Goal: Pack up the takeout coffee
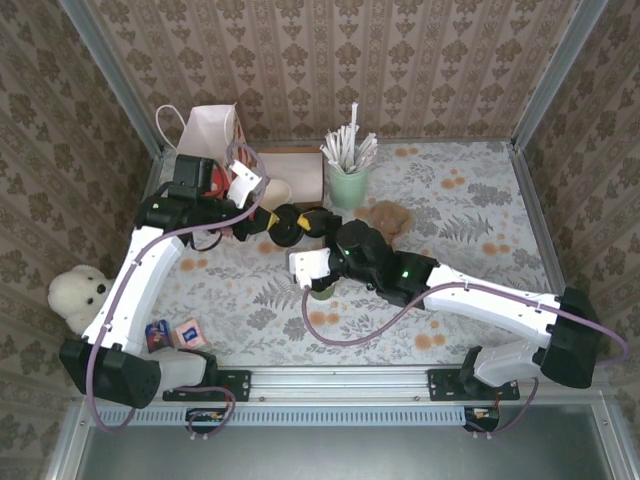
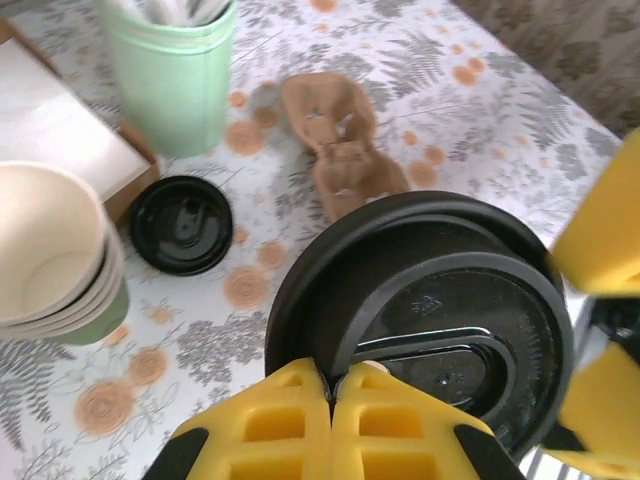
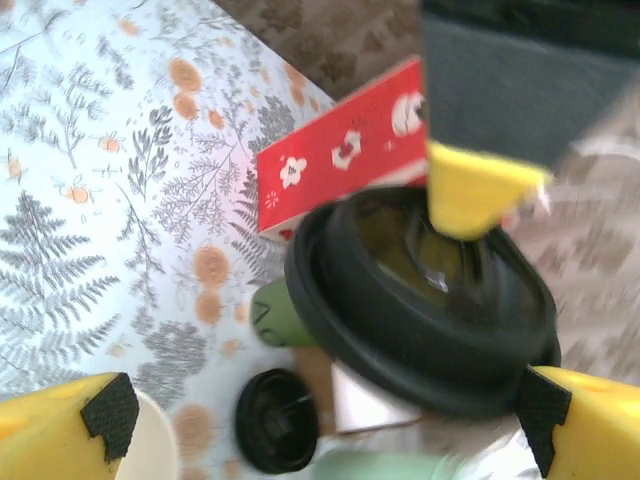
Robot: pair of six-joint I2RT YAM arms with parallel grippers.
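One takeout coffee [image 2: 430,300], one loose lid [image 2: 182,224]

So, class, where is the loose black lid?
Left wrist view, left side: the loose black lid lies on the table between the mint cup and the stacked paper cups.

Place: robot lab cell, dressed homelike.
Evidence: wallpaper panels [image 1: 300,60] framed by aluminium posts [image 1: 112,75]; floral-clothed counter [image 1: 470,200]; mounting rail [image 1: 340,378] bolted in front.

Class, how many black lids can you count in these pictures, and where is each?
2. The coffee's lid is nearest the left wrist camera; a loose lid lies flat on the table beside the stacked cups. Others may be hidden.
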